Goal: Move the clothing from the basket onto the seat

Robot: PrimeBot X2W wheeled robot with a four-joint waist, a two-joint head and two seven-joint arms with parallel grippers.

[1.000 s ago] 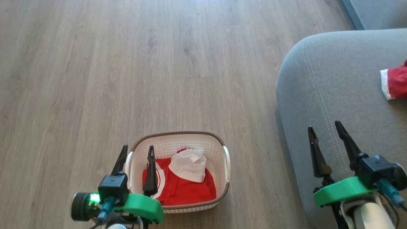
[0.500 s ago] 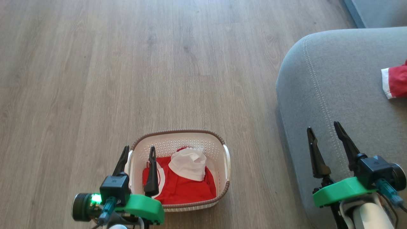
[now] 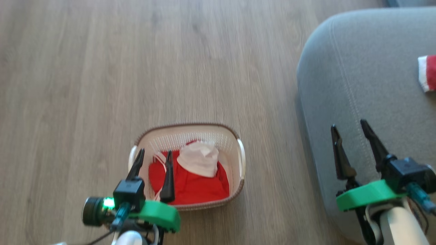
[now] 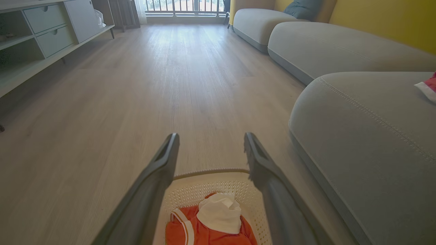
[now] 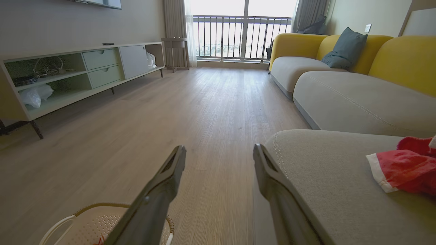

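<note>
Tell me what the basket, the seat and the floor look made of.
Basket: probably moulded white plastic, given its punched holes, with a brown woven-look rim. Seat: matte grey upholstery fabric, with a stitched seam. Floor: matte wood-grain planks; solid wood or laminate, unclear.

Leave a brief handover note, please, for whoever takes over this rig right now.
Left hand: open, empty, above the left side of the small white perforated plastic basket on the wooden floor.
Right hand: open, empty, over the edge of the large grey fabric sofa seat.
Done: one red garment with white trim lies on the seat.
Left: a red garment with white stripes and a crumpled white cloth on top of it are in the basket; both need moving to the seat.
</note>
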